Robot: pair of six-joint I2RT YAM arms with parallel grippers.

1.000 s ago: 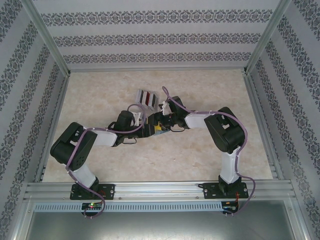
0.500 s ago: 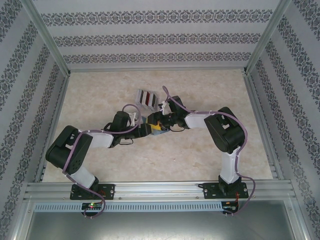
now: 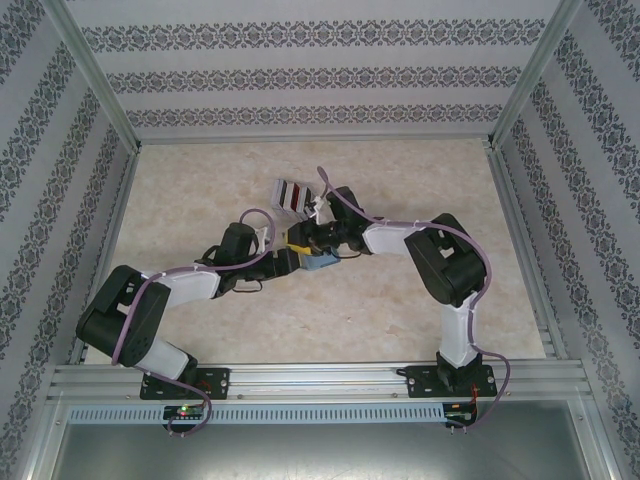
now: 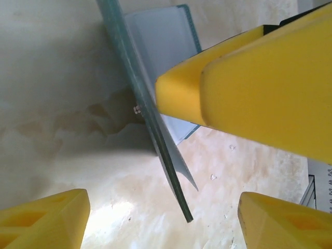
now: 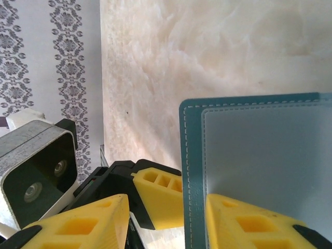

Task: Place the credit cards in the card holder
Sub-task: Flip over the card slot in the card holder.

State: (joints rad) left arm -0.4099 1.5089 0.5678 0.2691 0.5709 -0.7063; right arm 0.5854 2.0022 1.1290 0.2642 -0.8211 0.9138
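The two arms meet over the middle of the worktop (image 3: 420, 180), and the card holder (image 5: 254, 150) lies right at both grippers. The left gripper (image 4: 163, 210) is spread wide: its two yellow fingers (image 4: 44, 220) stand far apart at the bottom of its wrist view. The teal flap of the holder, seen edge-on and tilted, comes down into the gap between them without touching either. The right gripper (image 5: 167, 203) stands partly spread, pinching nothing. One of its fingers lies across the holder's pale grey-blue inside, and from the left wrist that same finger is seen with its tip touching the raised flap. The holder's stitched teal edge falls between the right gripper's fingers, with a finger of the left gripper just beside it. The credit cards (image 3: 297, 192) stand as black and dark red strips in a grey-white ridged rack (image 3: 282, 188), just beyond the right gripper on the side away from the arm bases, apart from the holder.
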